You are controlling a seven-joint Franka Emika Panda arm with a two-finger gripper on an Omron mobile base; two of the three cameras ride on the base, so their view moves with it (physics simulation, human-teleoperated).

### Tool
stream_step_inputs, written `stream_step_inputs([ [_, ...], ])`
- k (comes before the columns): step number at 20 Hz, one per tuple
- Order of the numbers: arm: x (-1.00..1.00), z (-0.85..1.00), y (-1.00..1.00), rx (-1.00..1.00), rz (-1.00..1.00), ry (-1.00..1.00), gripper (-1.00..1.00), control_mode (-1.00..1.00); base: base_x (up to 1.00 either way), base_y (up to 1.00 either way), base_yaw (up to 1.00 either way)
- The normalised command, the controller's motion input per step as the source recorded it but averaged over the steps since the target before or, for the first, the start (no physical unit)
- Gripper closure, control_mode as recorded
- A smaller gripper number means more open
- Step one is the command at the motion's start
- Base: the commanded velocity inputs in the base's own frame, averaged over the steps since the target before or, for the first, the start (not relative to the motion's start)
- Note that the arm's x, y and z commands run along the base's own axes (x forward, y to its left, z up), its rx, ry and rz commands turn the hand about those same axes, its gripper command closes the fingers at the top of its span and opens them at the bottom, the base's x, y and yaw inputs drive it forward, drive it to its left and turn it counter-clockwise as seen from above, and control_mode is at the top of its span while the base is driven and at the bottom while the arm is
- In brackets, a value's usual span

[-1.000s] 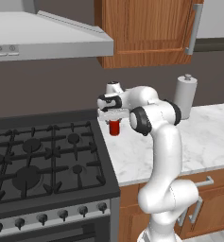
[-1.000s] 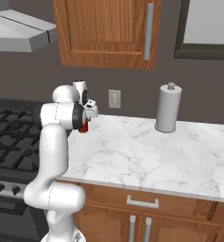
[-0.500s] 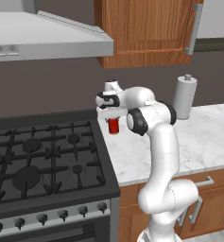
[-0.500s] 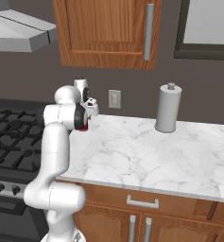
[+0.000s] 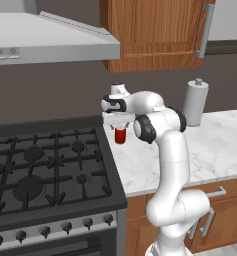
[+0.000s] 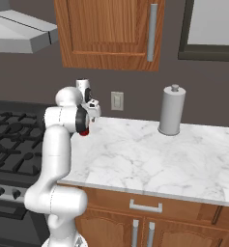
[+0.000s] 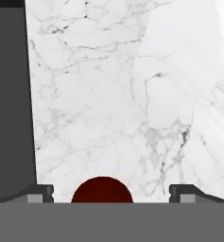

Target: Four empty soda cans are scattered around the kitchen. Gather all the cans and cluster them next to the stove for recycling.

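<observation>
Soda can [image 7: 102, 190] — lower half cut off — sits between the claw's [image 7: 111, 193] fingertips.

A home kitchen is showing here. A black gas stove [image 5: 45, 170] is sitting beside a marble counter [image 6: 150, 159], with wooden cabinets [image 6: 111, 31] and a range hood [image 5: 50, 42] hanging above.

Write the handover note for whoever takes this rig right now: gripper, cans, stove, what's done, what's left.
Gripper: open, fingers wide on either side of a red can, not clamping it.
Can: upright on the marble counter, just right of the stove, under the hand.
Done: this one can is set next to the stove.
Left: lift the hand clear; the other cans, not in sight here, remain to be brought here.
</observation>
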Motion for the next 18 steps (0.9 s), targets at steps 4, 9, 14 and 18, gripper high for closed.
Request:
stream_step_inputs([
  [4,-0.16,0.00,0.00,0.01,0.00,-0.02,-1.00,-1.00,0.00,0.00,0.00],
  [9,-0.08,0.06,0.00,0.00,0.00,-0.02,-1.00,-1.00,0.00,0.00,0.00],
  [14,-0.09,0.24,0.05,0.00,0.00,-0.04,-1.00,-1.00,0.00,0.00,0.00],
  [18,-0.14,0.30,0.15,0.00,-0.02,-0.04,-1.00,-1.00,0.00,0.00,0.00],
])
